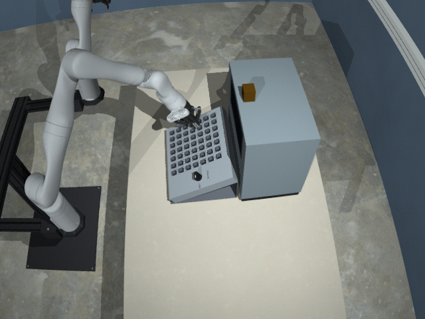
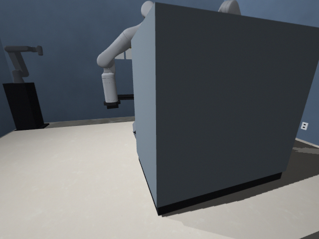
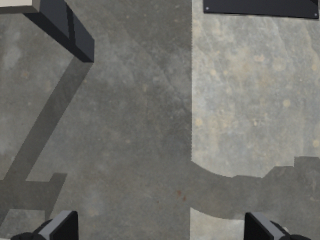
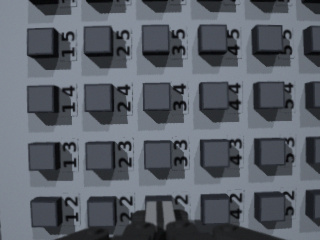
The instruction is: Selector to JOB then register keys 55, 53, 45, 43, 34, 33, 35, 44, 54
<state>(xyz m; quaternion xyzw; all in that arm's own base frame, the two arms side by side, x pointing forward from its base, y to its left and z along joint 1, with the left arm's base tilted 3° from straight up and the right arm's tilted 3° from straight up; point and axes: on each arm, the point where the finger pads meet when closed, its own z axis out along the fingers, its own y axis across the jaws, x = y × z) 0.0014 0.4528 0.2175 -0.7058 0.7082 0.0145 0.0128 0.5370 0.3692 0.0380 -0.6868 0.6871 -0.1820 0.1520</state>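
Observation:
The grey key panel [image 1: 183, 192] carries rows of square keys; none is lit. The black selector knob [image 1: 196, 176] sits between the keys and the TEACH and JOB labels; its pointing direction is too small to tell. The right wrist view shows keys 55 [image 4: 267, 39], 45 [image 4: 212, 39], 35 [image 4: 155, 39], 54 [image 4: 269, 95], 44 [image 4: 214, 95], 34 [image 4: 157, 96], 53 [image 4: 270, 151], 43 [image 4: 215, 153] and 33 [image 4: 158, 154]. My right gripper [image 4: 159, 218] [image 1: 198, 126] is shut and empty, its tips over key 32; contact is unclear. My left gripper [image 3: 161, 227] is open and empty, away from the panel.
A large blue-grey cabinet [image 1: 274, 168] [image 2: 219, 102] stands directly behind the panel and blocks the exterior view of the keys. An orange block [image 1: 248, 92] shows at the cabinet's top. Both stand on or over the pale table top [image 1: 223, 257]. The left wrist view shows concrete floor [image 3: 135, 125].

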